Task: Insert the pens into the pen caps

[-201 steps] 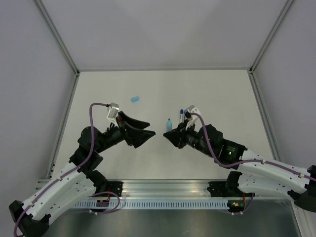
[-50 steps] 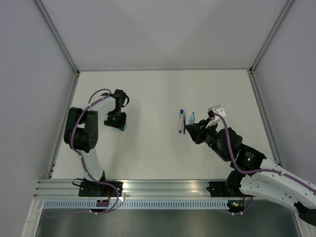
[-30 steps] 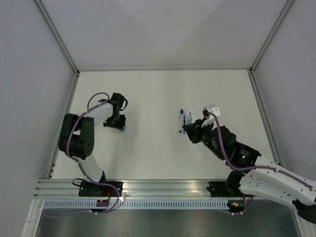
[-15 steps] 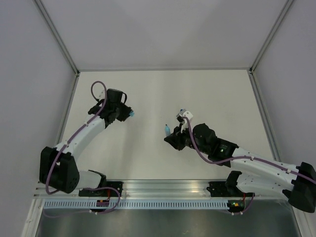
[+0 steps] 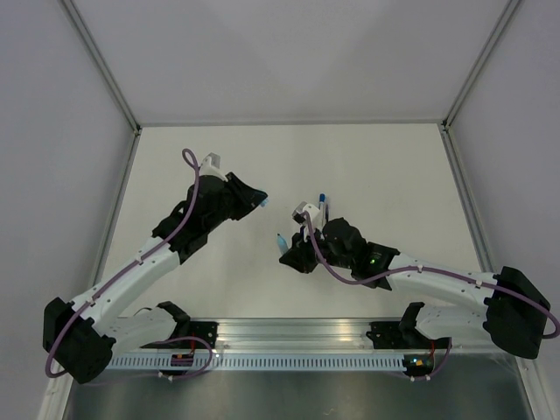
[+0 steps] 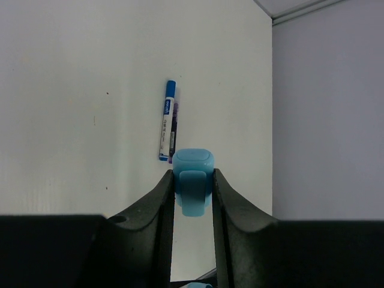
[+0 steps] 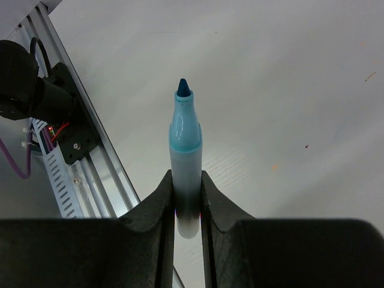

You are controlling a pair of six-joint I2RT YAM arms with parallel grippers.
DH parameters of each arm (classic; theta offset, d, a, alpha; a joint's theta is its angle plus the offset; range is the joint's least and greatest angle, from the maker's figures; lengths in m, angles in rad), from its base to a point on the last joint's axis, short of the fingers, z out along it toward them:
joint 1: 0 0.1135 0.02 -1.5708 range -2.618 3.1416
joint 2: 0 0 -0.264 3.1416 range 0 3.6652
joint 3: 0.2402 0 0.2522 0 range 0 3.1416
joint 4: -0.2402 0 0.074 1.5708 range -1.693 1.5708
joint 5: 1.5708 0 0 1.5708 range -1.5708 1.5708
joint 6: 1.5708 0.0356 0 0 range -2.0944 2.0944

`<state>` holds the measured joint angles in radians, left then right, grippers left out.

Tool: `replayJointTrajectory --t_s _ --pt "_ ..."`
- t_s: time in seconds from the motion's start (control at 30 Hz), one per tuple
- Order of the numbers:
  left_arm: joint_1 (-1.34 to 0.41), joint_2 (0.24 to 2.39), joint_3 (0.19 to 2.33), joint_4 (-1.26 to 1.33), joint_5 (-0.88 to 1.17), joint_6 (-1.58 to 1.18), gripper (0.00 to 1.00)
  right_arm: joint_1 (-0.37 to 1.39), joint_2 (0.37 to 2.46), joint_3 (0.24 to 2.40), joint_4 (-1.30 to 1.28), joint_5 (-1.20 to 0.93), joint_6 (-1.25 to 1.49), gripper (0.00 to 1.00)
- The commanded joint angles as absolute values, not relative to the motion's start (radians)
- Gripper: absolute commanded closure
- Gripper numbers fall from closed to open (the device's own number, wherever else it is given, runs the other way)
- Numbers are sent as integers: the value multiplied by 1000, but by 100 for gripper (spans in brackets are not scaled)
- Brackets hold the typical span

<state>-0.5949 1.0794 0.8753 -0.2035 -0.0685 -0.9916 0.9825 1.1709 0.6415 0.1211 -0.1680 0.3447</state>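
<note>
My left gripper (image 5: 255, 200) is shut on a light blue pen cap (image 5: 262, 203), raised over the table left of centre. In the left wrist view the cap (image 6: 193, 183) sits pinched between both fingertips, its closed end pointing outward. My right gripper (image 5: 290, 255) is shut on a whitish pen (image 5: 283, 242) with a light blue neck and dark blue tip. In the right wrist view that pen (image 7: 185, 153) sticks straight out past the fingers. The cap and the pen tip are apart, facing each other across a short gap.
Another whitish pen with a blue end (image 6: 167, 120) lies on the table, a dark pen (image 6: 174, 129) right beside it; its blue end (image 5: 322, 199) shows behind the right arm. The aluminium rail (image 5: 297, 335) runs along the near edge. Grey walls enclose the table.
Both arms are lower than before: the left picked the cap up off the table, the right carried the pen to the left and nearer.
</note>
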Motion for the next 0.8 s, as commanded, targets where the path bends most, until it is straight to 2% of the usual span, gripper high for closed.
replayJointTrajectory --t_s 0.0,0.43,0.77 --pt "-620 1048 856 -115 -49 -928 98 982 1184 664 181 -184 341 100" --pt "-776 1028 816 -94 -109 -891 98 982 1178 661 160 -75 348 100" --pt "-813 1009 787 -71 -123 -867 98 982 1181 663 155 -23 362 100"
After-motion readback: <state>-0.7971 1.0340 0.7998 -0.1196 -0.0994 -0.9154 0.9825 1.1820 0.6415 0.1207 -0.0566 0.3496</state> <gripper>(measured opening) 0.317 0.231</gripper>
